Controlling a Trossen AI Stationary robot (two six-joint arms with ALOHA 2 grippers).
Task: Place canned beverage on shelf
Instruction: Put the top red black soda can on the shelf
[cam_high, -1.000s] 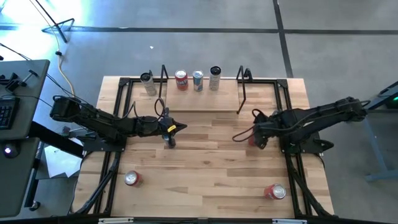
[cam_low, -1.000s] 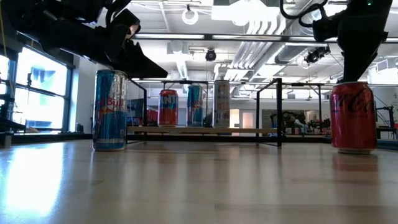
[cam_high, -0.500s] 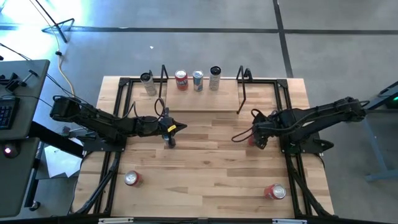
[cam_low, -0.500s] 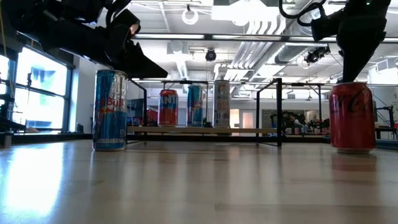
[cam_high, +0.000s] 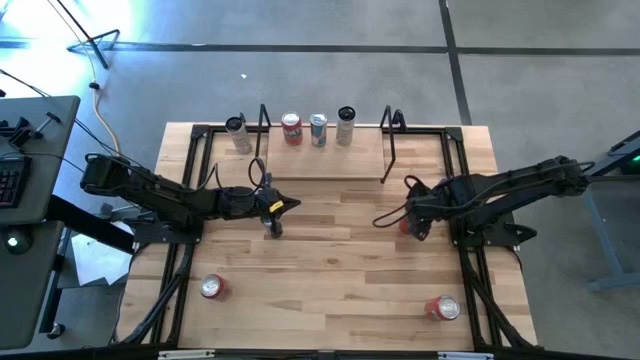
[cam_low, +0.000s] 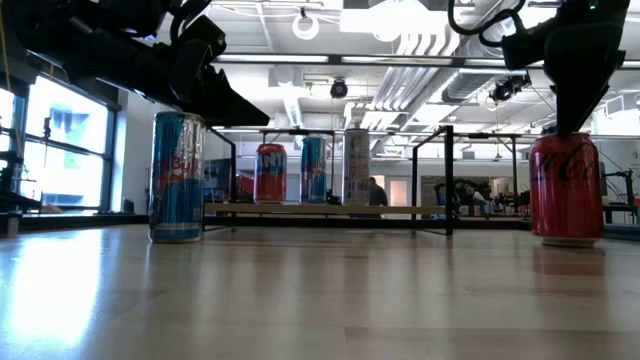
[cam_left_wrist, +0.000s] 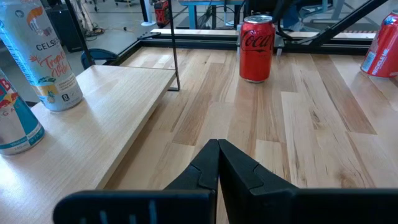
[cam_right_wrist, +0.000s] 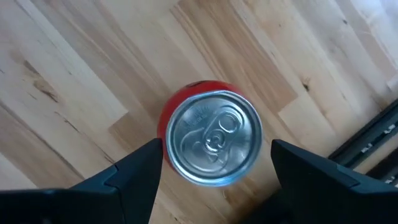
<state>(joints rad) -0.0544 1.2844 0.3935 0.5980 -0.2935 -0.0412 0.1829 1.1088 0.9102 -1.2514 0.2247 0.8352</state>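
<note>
A large open workroom with a grey concrete floor surrounds a pale wood-plank table (cam_high: 330, 260), its boards butcher-block patterned and edged by black metal rails. Seen from table height, ceiling ducts and lights stretch behind, and a person shows small in the far background.

At the table's twelve o'clock edge stands the shelf (cam_high: 325, 160) — a pale plank between two black rod end frames. It holds three upright cans in a row: a red one (cam_high: 291, 128), a blue-and-silver one (cam_high: 318, 129), and a tall white one (cam_high: 346, 125). A silver can (cam_high: 237, 133) stands at the shelf's nine o'clock end, just by the frame; whether it rests on the plank cannot be told.

On the table, a tall blue-and-silver can (cam_low: 177, 177) stands near centre, just below the left gripper (cam_high: 290, 205), whose fingers are pressed together on nothing. At three o'clock, a smooth red cola can (cam_right_wrist: 211, 140) stands upright on the wood — the right gripper (cam_right_wrist: 211, 168) hangs directly above it, fingers spread wide on either side of the shiny round lid, apart from it.

Two more red cans sit at seven o'clock (cam_high: 211, 288) and five o'clock (cam_high: 441, 308).
</note>
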